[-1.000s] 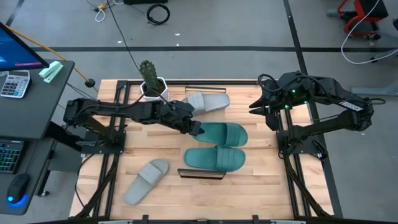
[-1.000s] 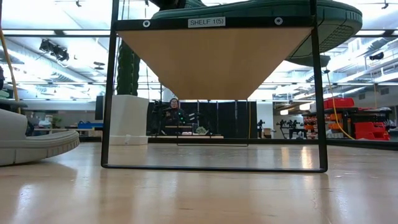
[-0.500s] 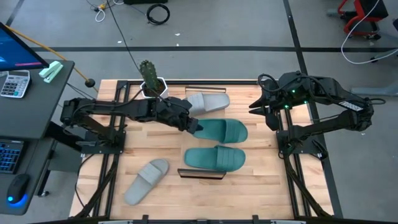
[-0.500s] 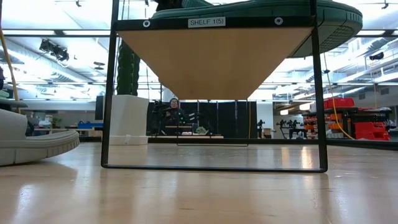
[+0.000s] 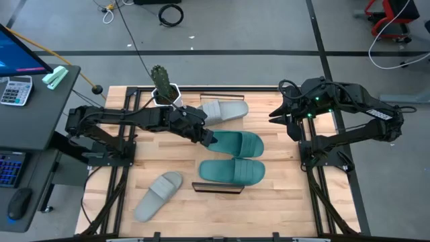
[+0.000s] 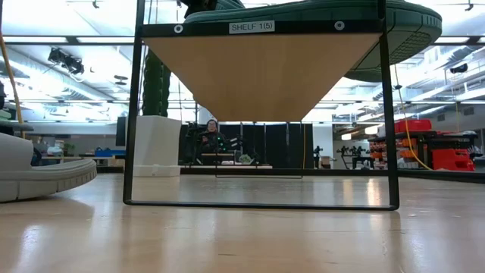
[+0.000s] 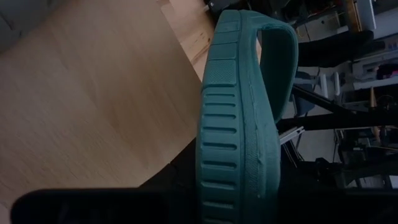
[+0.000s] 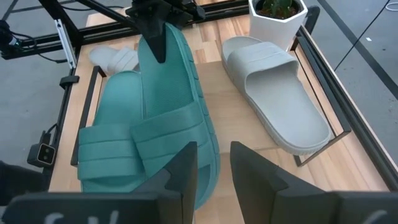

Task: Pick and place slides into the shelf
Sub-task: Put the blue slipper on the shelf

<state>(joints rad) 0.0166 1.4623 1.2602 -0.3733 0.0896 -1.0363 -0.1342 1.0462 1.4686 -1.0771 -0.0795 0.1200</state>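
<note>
Left gripper (image 5: pixel 209 139) seemingly has its jaws closed on a teal slide's (image 5: pixel 238 142) heel, over the shelf (image 6: pixel 261 72); right gripper (image 5: pixel 274 117), jaws slightly apart and empty, hangs at the counter's (image 5: pixel 282 195) right edge.

Looked like a robotics lab or open workshop: grey floor marked with dark tape lines (image 5: pixel 316 30), loose cables (image 5: pixel 170 13), a side desk with monitor and calculator (image 5: pixel 15 89), ceiling lights, equipment racks, a seated person (image 6: pixel 212 136) beyond.
</note>
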